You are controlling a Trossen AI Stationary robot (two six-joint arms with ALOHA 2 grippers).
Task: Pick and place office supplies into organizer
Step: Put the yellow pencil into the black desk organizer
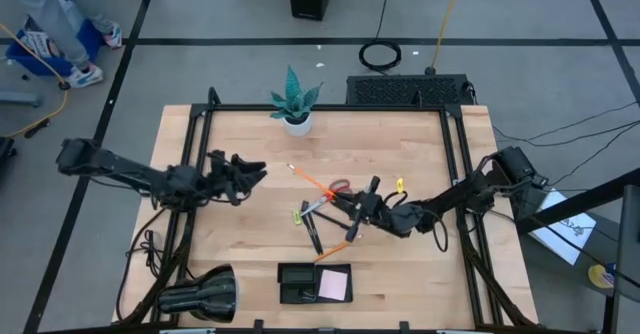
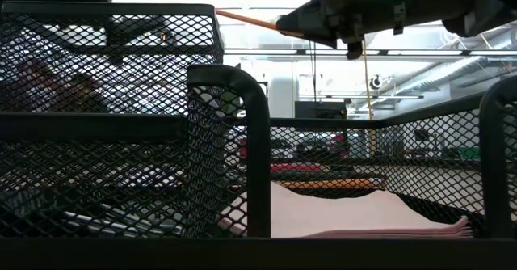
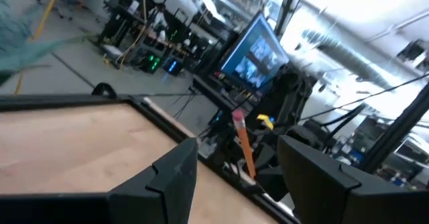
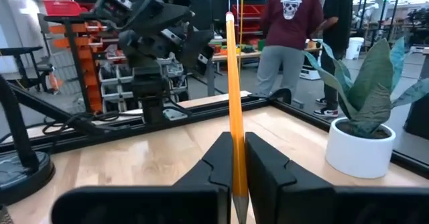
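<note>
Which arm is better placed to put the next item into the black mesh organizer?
The right. Its tool is already shut on a long orange pencil near the black mesh organizer. The left tool is open, empty and farther away.

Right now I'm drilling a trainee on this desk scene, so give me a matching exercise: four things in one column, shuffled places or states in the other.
Things:
1. pencil
2. note pad
3. plant
4. left end effector

States:
A. open, holding nothing
B. lying in the organizer
C. clamped in the right end effector
D. standing in a white pot at the table's far edge

Pairs: 1-C, 2-B, 3-D, 4-A
</note>
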